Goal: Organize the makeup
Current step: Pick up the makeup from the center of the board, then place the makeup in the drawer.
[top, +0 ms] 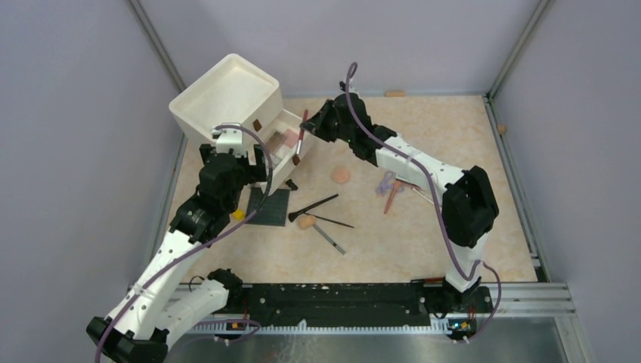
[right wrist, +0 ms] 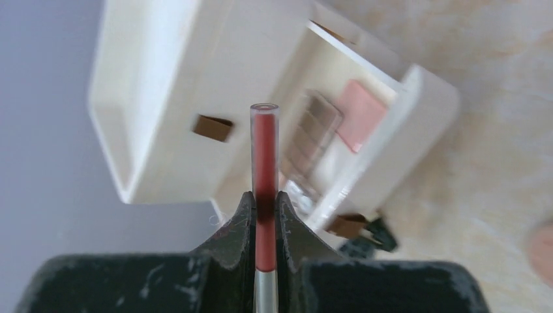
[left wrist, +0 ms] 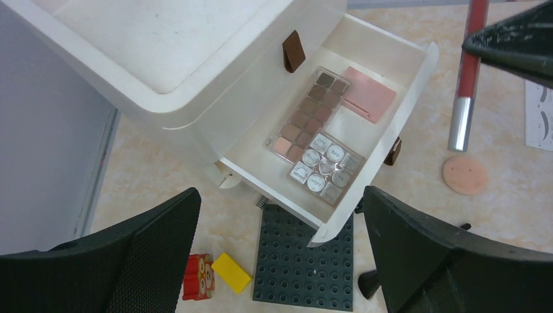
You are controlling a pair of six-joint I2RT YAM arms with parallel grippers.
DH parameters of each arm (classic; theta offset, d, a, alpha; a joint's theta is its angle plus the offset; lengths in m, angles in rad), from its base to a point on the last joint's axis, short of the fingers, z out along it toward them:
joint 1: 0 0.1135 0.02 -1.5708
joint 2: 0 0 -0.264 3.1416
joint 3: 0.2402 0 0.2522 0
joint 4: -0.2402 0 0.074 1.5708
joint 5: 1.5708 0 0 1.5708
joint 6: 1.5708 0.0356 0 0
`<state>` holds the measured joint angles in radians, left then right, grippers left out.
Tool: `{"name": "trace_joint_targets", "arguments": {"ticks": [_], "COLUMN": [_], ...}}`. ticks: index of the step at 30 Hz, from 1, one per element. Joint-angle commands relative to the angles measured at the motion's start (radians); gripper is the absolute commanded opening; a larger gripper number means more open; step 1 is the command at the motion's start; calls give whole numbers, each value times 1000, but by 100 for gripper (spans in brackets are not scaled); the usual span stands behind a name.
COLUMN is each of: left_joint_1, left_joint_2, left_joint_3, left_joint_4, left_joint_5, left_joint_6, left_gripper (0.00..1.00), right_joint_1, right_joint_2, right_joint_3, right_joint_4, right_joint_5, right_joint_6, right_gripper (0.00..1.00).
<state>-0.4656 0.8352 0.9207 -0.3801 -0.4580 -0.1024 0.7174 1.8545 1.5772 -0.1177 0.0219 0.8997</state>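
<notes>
The right gripper (right wrist: 264, 199) is clamped tight on a slim red tube with a silver end (right wrist: 265, 143). It holds the tube in the air near the front wall of the pulled-out drawer (left wrist: 404, 98) of a white plastic organiser box (top: 227, 94); the tube is not yet inside. The left gripper (left wrist: 280, 215) hangs above the drawer with its jaws spread wide, holding nothing.

Already in the drawer are a brown palette in a clear case (left wrist: 306, 114) and a pink square compact (left wrist: 368, 94). On the table lie a round peach puff (top: 341, 175), a white false-eyelash card (left wrist: 540, 117), thin dark brushes (top: 312, 206), a grey pencil (top: 330, 240) and a small pink and lilac cluster (top: 389, 185). By my judgement the sorting is at an early stage, with most pieces left to do.
</notes>
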Motion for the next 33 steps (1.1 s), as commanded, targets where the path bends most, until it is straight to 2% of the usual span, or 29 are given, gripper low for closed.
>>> {"name": "trace_joint_targets", "arguments": {"ticks": [1, 7, 10, 13, 17, 20, 23, 27, 33], "left_joint_1": [13, 25, 30, 33, 37, 39, 41, 42, 44], "left_joint_2": [-15, -20, -22, -24, -25, -25, -26, -26, -25], "left_joint_3": [-12, -13, -14, -14, -14, -14, -16, -16, -17], "left_joint_4": [46, 46, 46, 46, 47, 47, 47, 46, 46], "left_joint_5": [-26, -23, -19, -17, -7, -5, -4, -4, 6], "left_joint_6": [-9, -9, -11, -10, -11, -11, -10, -10, -12], "left_gripper": [99, 99, 99, 99, 99, 99, 99, 99, 99], "right_joint_1": [24, 77, 94, 101, 105, 105, 106, 96, 69], "right_joint_2": [85, 248, 306, 314, 303, 277, 230, 133, -105], "right_joint_3": [114, 316, 400, 392, 359, 343, 343, 311, 90], "right_joint_4": [221, 177, 122, 121, 124, 145, 134, 121, 110], "right_joint_5": [-81, -27, 6, 15, 20, 19, 46, 73, 109], "right_joint_6": [188, 208, 192, 189, 175, 139, 89, -26, -309], "right_gripper": [0, 0, 8, 16, 36, 51, 58, 58, 58]}}
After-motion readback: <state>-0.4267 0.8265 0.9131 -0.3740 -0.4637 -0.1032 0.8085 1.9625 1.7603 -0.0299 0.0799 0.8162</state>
